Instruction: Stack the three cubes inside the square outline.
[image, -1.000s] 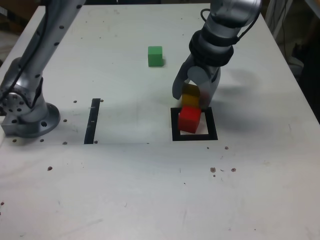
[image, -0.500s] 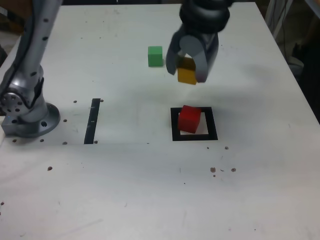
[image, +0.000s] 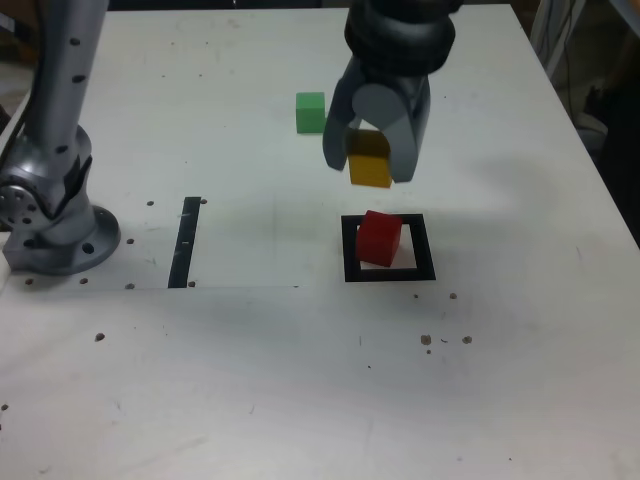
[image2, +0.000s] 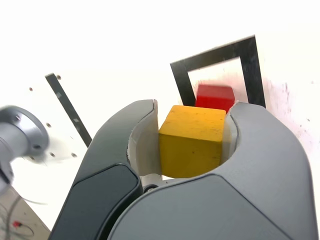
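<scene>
Arm base (image: 55, 215): left edge of the exterior view, on the white table (image: 300, 380).
Black strip (image: 184, 241): left of centre.
Green cube (image: 310, 112): upper centre, alone.
Gripper (image: 371, 165): clamped on the yellow cube (image: 370, 160), held in the air.
Red cube (image: 379, 238): inside the square outline (image: 388, 274), below the gripper.

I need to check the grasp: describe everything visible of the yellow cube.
The yellow cube is a small solid block with plain matte faces and crisp edges, its underside in shadow. It is held off the table, clamped on two opposite sides between the jaws of the gripper. It hangs slightly tilted, beyond and above the red cube, touching nothing but the gripper.
</scene>
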